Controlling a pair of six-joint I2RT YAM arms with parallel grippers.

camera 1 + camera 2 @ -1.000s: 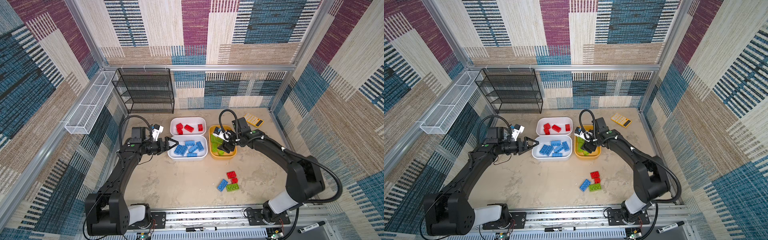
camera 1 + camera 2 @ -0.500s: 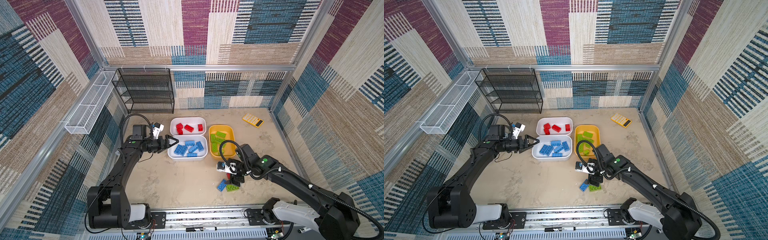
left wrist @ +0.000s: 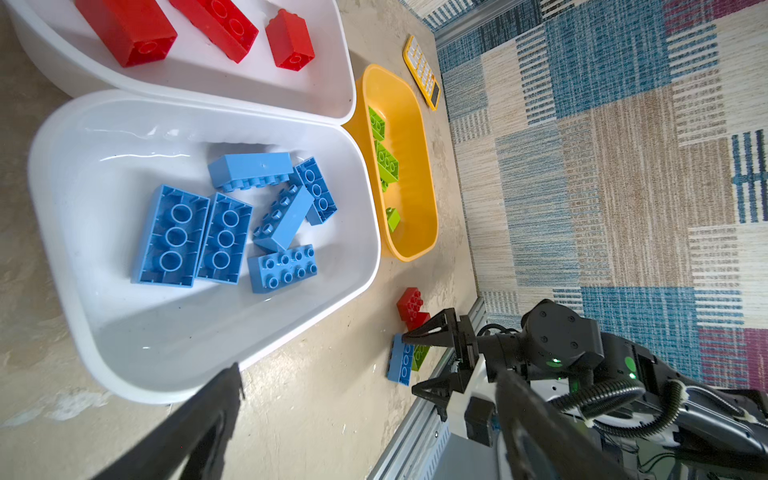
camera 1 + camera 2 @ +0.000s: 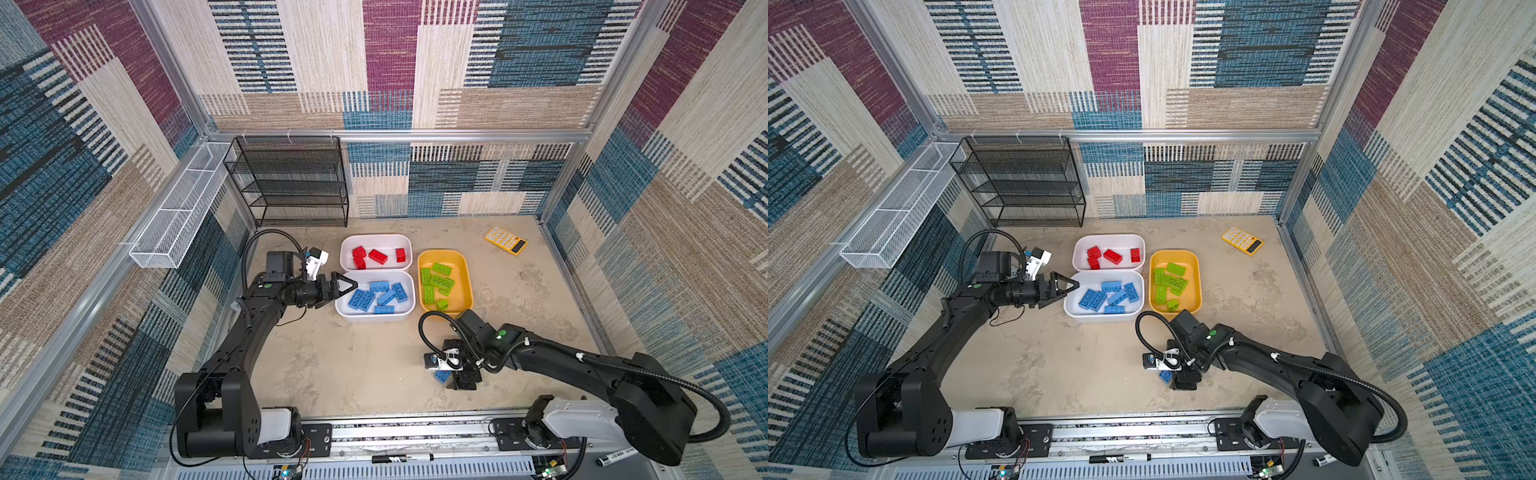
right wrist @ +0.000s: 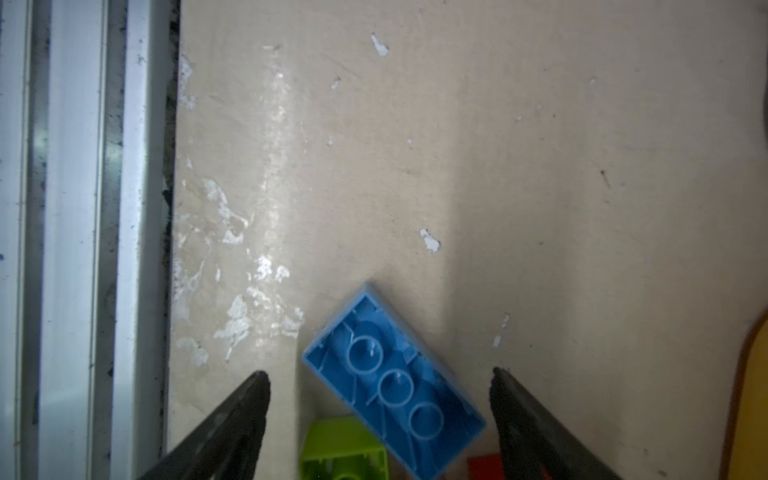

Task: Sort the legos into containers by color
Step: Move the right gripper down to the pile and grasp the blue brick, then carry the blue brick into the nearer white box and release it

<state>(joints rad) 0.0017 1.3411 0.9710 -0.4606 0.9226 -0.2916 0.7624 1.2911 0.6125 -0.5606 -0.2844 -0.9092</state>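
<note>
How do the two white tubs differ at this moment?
The far white tub holds red legos; the near white tub holds blue legos. The far one has four bricks, the near one six. The left end effector hovers at the near tub's rim, not the far tub's. Both are shallow and rounded.

Right gripper (image 4: 463, 380) points down beside blue lego (image 4: 441, 376).

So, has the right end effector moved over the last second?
Yes: the right end effector left the yellow tub for the near side of the table, now open over the loose blue brick.
</note>
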